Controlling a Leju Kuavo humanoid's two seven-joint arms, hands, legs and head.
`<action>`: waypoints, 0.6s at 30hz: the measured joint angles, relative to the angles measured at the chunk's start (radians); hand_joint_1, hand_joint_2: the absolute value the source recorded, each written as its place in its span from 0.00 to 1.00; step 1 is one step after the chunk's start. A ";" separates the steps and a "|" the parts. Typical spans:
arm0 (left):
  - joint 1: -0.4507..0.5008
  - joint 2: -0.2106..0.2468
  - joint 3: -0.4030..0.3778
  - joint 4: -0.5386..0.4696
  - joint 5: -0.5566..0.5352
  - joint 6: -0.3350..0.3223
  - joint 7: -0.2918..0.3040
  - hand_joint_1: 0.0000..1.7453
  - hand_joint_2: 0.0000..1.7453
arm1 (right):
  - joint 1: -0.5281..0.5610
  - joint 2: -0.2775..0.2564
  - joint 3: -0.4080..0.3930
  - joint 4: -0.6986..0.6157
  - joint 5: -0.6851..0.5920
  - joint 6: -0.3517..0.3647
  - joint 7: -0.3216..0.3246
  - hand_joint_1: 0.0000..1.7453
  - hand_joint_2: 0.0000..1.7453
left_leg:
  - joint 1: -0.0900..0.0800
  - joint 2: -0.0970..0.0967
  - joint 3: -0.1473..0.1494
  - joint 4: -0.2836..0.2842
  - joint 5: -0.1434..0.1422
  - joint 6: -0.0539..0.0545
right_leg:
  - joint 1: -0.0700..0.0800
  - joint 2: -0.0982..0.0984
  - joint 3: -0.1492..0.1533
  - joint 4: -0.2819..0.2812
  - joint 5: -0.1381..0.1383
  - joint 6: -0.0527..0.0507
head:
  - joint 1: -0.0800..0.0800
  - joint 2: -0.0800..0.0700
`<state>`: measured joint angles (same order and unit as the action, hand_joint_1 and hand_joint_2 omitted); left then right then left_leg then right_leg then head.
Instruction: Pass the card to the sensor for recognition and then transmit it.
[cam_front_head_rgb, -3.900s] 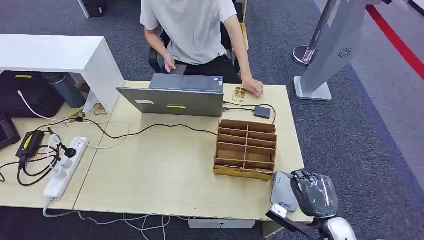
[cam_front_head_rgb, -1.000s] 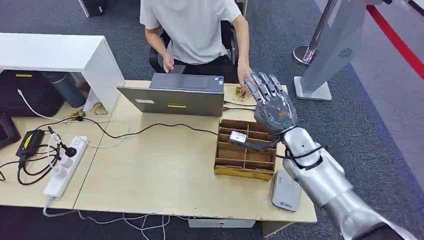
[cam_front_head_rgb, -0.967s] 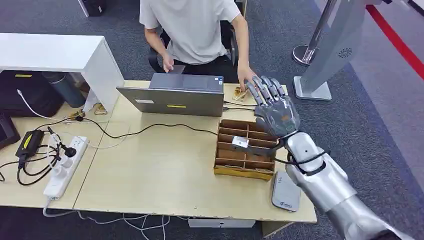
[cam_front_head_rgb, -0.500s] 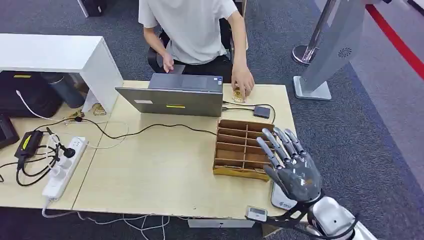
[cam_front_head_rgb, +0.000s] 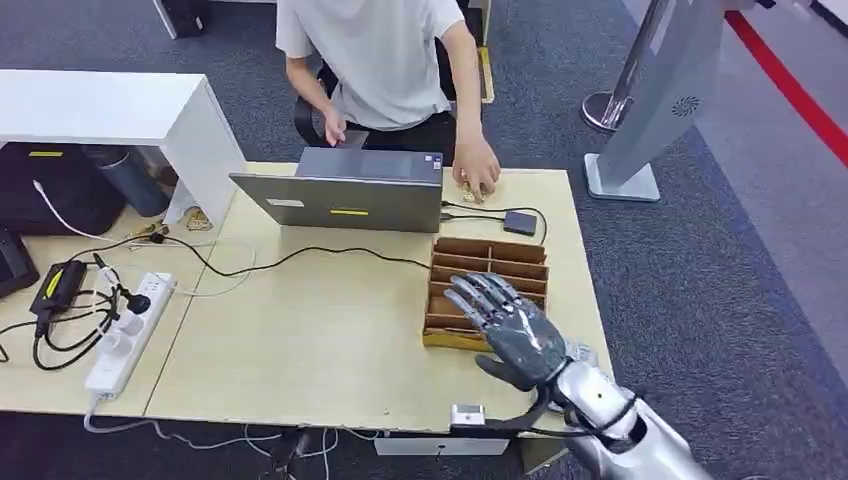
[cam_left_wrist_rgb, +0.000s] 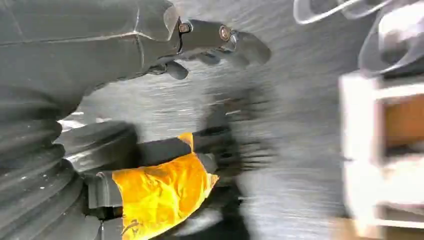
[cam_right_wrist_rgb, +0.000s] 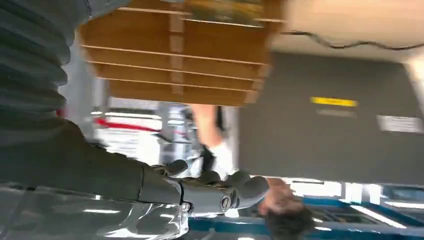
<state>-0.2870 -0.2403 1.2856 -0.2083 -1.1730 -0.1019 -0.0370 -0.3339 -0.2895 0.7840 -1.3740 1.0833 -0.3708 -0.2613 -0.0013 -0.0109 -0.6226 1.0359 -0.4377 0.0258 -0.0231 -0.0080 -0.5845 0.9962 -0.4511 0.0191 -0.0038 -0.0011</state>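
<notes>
A small yellowish card (cam_front_head_rgb: 472, 195) lies at the table's back edge beside the laptop, mostly under a seated person's hand (cam_front_head_rgb: 478, 172). A small dark box (cam_front_head_rgb: 520, 222), cabled to the laptop, sits just right of the card. My right hand (cam_front_head_rgb: 508, 335) hovers with fingers spread and holds nothing, above the front edge of the wooden slotted organizer (cam_front_head_rgb: 490, 262). In the right wrist view the organizer (cam_right_wrist_rgb: 175, 55) is close, beyond my fingers (cam_right_wrist_rgb: 215, 192). My left hand (cam_left_wrist_rgb: 200, 42) hangs over grey carpet, holding nothing.
A grey laptop (cam_front_head_rgb: 340, 200) stands open with its back to me, a black cable running across the table (cam_front_head_rgb: 300, 330). A flat grey pad (cam_front_head_rgb: 584, 352) peeks out behind my right wrist. A power strip (cam_front_head_rgb: 125, 335) and chargers lie at the left.
My right hand has drawn back from near the person's hand, dropped toward the table's front edge, and now sits over the organizer's front. The person's hand has moved onto the card.
</notes>
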 joint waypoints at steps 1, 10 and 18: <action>-0.006 0.004 0.000 0.000 0.014 0.000 -0.007 0.00 1.00 | -0.021 0.016 0.022 0.024 -0.008 -0.002 0.000 0.00 1.00 | 0.001 0.000 0.000 0.000 0.001 -0.001 | 0.000 0.000 0.000 0.001 0.000 -0.001 | 0.000 0.000; 0.001 0.017 0.000 0.000 0.032 0.002 -0.017 0.00 1.00 | -0.086 0.063 0.087 0.124 -0.020 -0.006 0.005 0.00 1.00 | 0.001 -0.001 -0.002 0.000 0.000 -0.001 | 0.001 -0.001 -0.001 0.000 0.000 -0.001 | 0.001 0.000; 0.001 0.020 -0.008 0.000 0.062 0.013 -0.017 0.00 1.00 | -0.115 0.116 0.108 0.220 0.004 -0.060 0.037 0.00 1.00 | 0.001 -0.001 -0.002 0.000 0.000 -0.001 | 0.001 -0.001 -0.001 0.000 -0.001 -0.001 | 0.001 0.000</action>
<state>-0.2858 -0.2201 1.2772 -0.2083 -1.1108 -0.0885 -0.0542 -0.4485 -0.1735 0.8919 -1.1539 1.0876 -0.4311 -0.2243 -0.0001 -0.0116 -0.6242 1.0359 -0.4380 0.0248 -0.0223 -0.0086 -0.5859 0.9962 -0.4516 0.0184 -0.0031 -0.0011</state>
